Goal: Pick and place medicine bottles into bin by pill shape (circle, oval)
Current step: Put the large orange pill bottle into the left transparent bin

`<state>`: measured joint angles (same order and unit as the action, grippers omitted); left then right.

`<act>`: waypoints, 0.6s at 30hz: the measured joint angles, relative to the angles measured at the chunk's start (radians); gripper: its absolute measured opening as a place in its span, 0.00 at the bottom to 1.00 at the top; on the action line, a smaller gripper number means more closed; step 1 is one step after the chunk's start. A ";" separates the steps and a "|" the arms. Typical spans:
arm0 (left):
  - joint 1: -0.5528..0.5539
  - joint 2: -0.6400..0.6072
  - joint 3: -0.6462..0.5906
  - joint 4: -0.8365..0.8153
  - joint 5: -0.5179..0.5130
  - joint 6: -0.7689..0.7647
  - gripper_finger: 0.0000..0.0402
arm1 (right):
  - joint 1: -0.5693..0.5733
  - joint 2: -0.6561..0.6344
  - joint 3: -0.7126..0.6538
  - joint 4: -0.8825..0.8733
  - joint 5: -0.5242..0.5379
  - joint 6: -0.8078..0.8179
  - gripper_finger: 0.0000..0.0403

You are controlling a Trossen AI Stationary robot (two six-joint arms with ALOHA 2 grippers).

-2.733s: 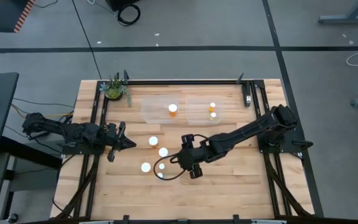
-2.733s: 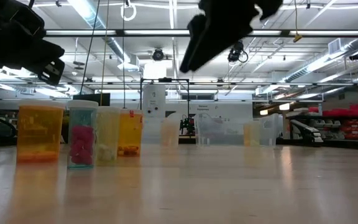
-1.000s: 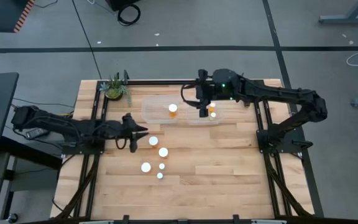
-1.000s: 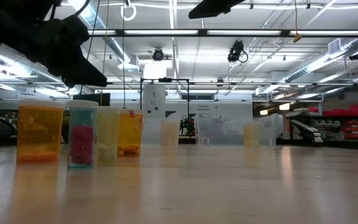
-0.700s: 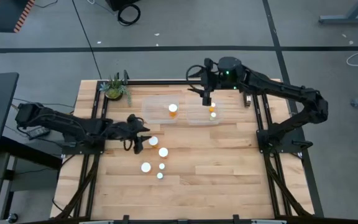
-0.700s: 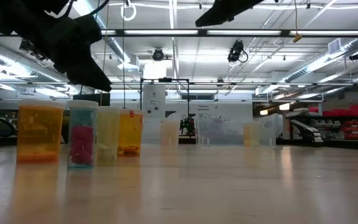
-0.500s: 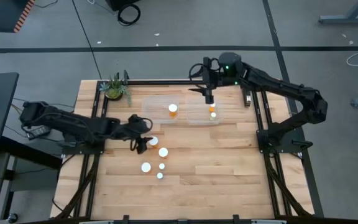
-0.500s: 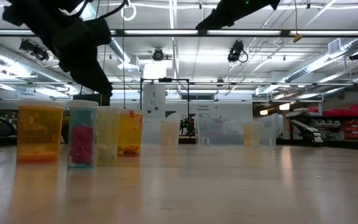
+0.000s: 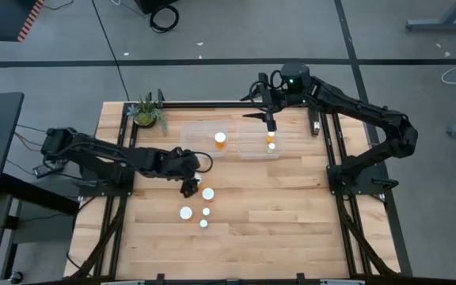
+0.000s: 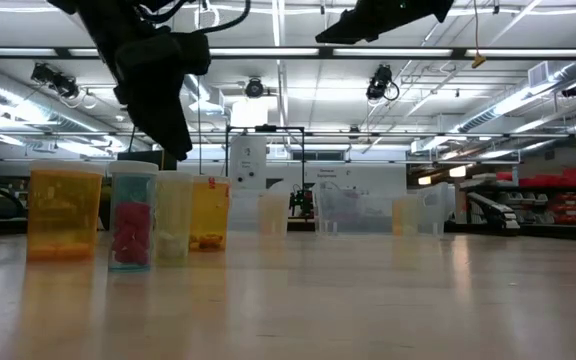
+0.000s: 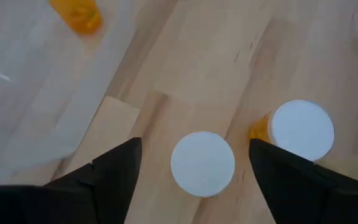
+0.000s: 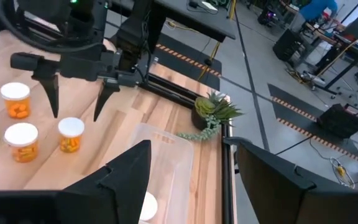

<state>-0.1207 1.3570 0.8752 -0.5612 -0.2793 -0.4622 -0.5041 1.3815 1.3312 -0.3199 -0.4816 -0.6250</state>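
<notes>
Wooden table (image 9: 291, 229): I see my left gripper (image 11: 194, 163) spread open over a bottle (image 11: 202, 163); right gripper (image 9: 269, 123) open above a bin (image 9: 253, 148).

Pale wood, clear plastic and matt black metal across the bench.

The light butcher-block wooden table (image 9: 291, 222) has a smooth, faintly satin top with visible plank seams and grain, and it throws soft reflections in the low view. The small amber translucent plastic medicine bottles (image 10: 63, 213) look glossy, topped with smooth matt white plastic caps (image 11: 202, 163). Two clear thin-walled plastic bins (image 9: 200, 141) are nearly see-through, with a slight sheen. The left gripper (image 11: 191, 180) and right gripper (image 12: 191, 177) show dull matt black plastic fingers (image 11: 107, 180), and the black metal frame rails (image 9: 236, 104) are matt. The grey floor (image 9: 418, 32) looks like smooth concrete.
</notes>
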 joint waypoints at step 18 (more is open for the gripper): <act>0.028 0.154 0.082 -0.090 0.075 0.028 0.79 | 0.000 0.000 0.000 -0.022 -0.029 0.019 0.61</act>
<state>-0.0925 1.5110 0.9574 -0.6512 -0.2044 -0.4339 -0.5037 1.3815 1.3312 -0.3420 -0.5106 -0.6064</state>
